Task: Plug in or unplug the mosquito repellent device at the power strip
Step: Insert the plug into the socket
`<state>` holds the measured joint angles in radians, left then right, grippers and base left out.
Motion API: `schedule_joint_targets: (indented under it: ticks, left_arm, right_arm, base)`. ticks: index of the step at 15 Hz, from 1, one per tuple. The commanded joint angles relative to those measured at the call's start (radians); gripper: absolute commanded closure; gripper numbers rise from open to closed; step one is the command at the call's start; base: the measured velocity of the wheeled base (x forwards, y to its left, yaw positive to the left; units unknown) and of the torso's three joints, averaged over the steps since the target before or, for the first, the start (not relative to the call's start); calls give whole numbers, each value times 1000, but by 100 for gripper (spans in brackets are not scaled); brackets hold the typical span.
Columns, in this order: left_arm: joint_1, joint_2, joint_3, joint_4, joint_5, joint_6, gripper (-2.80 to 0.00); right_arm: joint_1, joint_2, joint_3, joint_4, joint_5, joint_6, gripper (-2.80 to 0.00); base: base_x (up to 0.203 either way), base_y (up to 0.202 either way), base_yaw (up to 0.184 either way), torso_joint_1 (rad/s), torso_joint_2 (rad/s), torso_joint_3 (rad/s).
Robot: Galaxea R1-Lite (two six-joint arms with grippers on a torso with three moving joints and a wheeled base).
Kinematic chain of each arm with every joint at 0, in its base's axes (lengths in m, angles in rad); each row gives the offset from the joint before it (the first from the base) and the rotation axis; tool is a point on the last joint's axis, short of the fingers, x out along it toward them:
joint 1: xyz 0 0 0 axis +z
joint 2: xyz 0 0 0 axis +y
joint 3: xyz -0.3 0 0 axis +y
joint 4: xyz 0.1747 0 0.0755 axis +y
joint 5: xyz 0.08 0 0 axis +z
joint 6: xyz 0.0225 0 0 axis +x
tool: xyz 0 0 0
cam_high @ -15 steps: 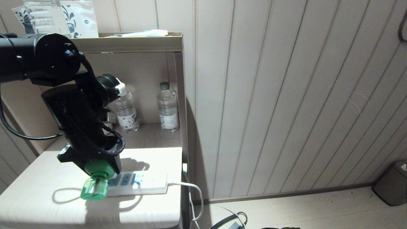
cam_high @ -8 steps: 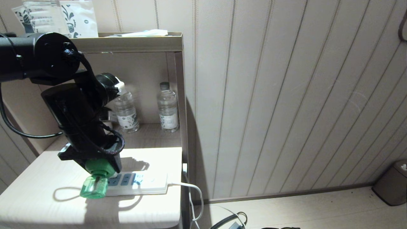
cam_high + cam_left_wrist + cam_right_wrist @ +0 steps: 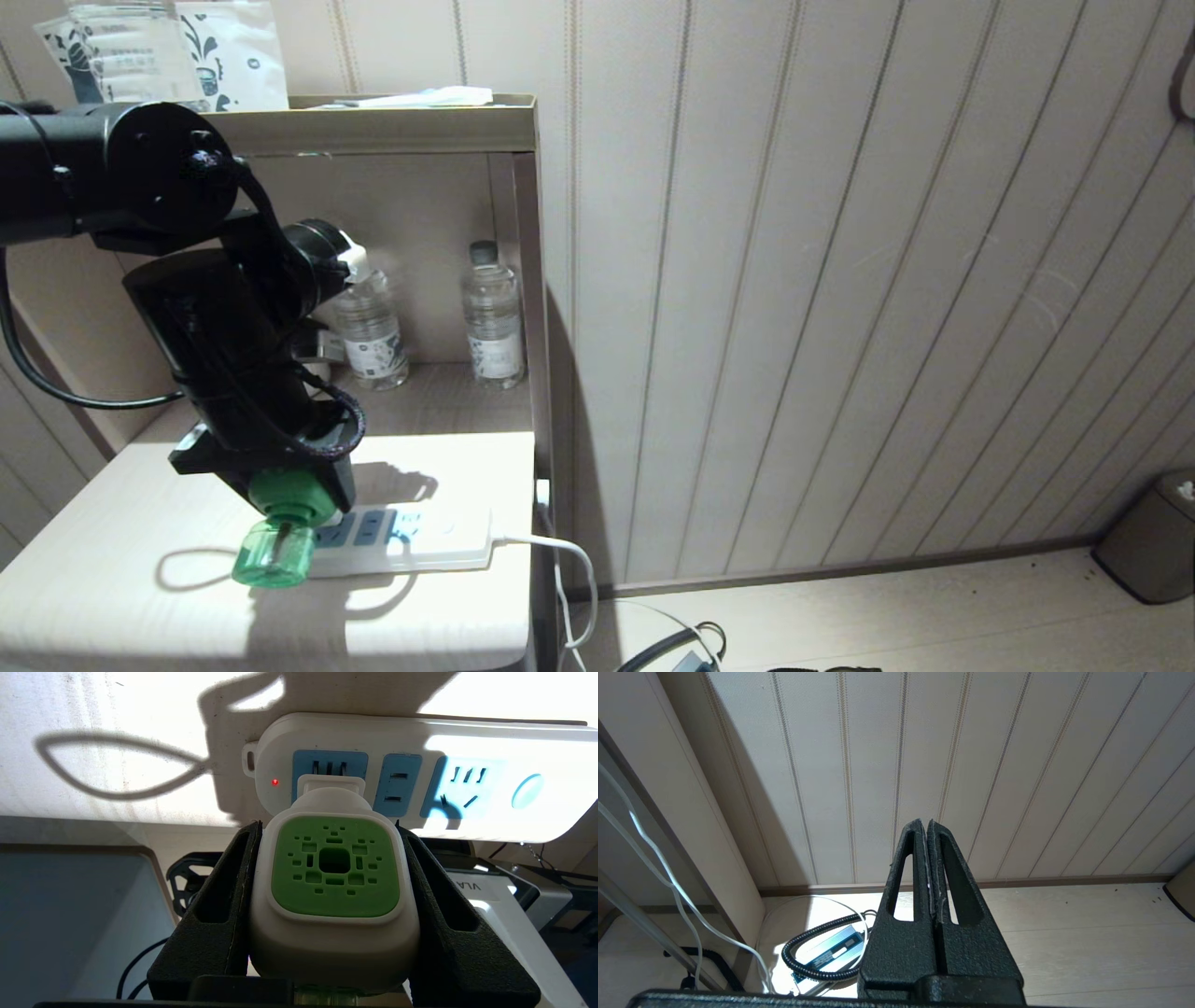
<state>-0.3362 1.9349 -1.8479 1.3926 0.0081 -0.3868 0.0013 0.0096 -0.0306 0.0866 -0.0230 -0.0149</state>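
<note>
The left gripper (image 3: pixel 334 891) pinches the light, rigid repellent device (image 3: pixel 334 877) by its white cap sides, plug against the power strip (image 3: pixel 467 774); the parked right gripper (image 3: pixel 928 833) is pressed together.

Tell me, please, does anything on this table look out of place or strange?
Nothing stands out. The left claw grips the mosquito repellent device at the end socket of the power strip, which lies flat on the table; nothing spilled.

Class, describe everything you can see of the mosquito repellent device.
The mosquito repellent device has a white, rounded-square plastic cap with a perforated green centre, and a translucent green bottle beneath. It lies tilted on its side above the tabletop, plug at the end socket of the power strip; how deep the plug sits is unclear. The left gripper clamps its cap from both sides.
</note>
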Motion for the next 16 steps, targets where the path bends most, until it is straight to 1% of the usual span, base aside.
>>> schedule_joint_targets:
  ticks: [1,5,7,16]
  left_arm:
    - [7,2,2,8,1,-2,0]
    - [11,21,4,6,0,-2,0]
    - [11,35,15,-13,0,-1,0]
    - [11,101,1,-44,3,0,0]
  right_arm:
    - [0,0,0,1,0,0,0]
    - [0,0,0,1,0,0,0]
    - [0,0,0,1,0,0,0]
    - [0,0,0,1,0,0,0]
  base:
    - [0,0,0,0,0,0]
    - [0,0,0,0,0,0]
    - [0,0,0,0,0,0]
    - [0,0,0,0,0,0]
